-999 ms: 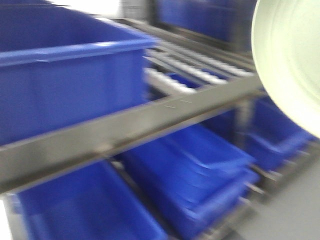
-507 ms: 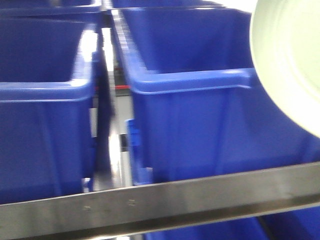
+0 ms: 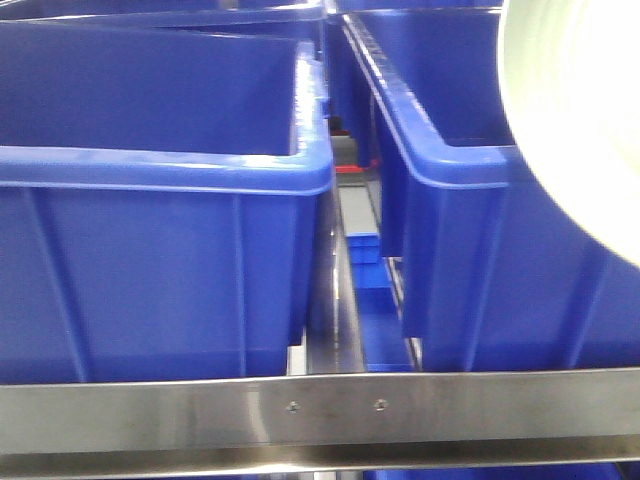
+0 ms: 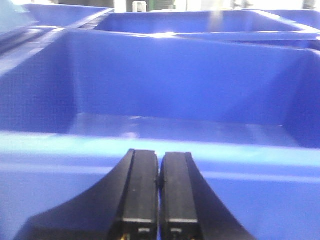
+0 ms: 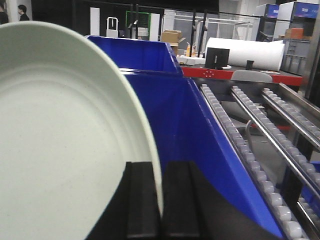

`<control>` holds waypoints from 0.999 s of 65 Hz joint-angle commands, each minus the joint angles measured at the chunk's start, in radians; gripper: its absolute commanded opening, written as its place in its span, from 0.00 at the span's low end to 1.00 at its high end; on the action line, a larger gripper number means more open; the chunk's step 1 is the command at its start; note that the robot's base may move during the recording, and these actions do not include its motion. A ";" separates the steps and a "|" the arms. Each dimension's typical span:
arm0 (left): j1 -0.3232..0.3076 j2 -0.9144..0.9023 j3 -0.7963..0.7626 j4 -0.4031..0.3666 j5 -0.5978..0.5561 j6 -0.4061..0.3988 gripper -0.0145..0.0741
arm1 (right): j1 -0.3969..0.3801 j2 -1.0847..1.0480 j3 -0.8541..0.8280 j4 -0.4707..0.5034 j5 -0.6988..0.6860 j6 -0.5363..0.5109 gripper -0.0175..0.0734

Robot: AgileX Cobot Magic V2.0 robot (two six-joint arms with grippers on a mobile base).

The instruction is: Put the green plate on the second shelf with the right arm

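The green plate [image 5: 60, 145] is held on edge, its rim pinched between the black fingers of my right gripper [image 5: 159, 167], which is shut on it. In the front view the plate [image 3: 580, 110] fills the upper right corner, in front of a blue bin [image 3: 480, 240]. The right gripper itself does not show in that view. My left gripper [image 4: 159, 157] is shut with nothing between its fingers, hovering just in front of the near rim of a blue bin [image 4: 175, 90].
Two deep blue bins [image 3: 160, 200] stand side by side on a shelf behind a steel rail [image 3: 320, 410]. A narrow gap [image 3: 350, 250] runs between them. Roller tracks [image 5: 250, 155] run to the right of the blue bin [image 5: 185, 125] beside the plate.
The front view has swung across the rack: from a slanted view of several shelves to a straight-on view of two bins behind the rail. The plate stays in the upper right corner.
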 commanded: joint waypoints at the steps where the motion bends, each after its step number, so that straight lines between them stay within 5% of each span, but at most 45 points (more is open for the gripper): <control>1: -0.008 -0.016 0.042 -0.008 -0.081 -0.008 0.31 | -0.006 0.012 -0.033 0.001 -0.108 -0.001 0.25; 47: -0.008 -0.016 0.042 -0.008 -0.081 -0.008 0.31 | -0.006 0.013 -0.033 0.001 -0.125 -0.001 0.25; 65: -0.008 -0.016 0.042 -0.008 -0.081 -0.008 0.31 | -0.006 0.013 -0.057 0.011 -0.354 0.000 0.25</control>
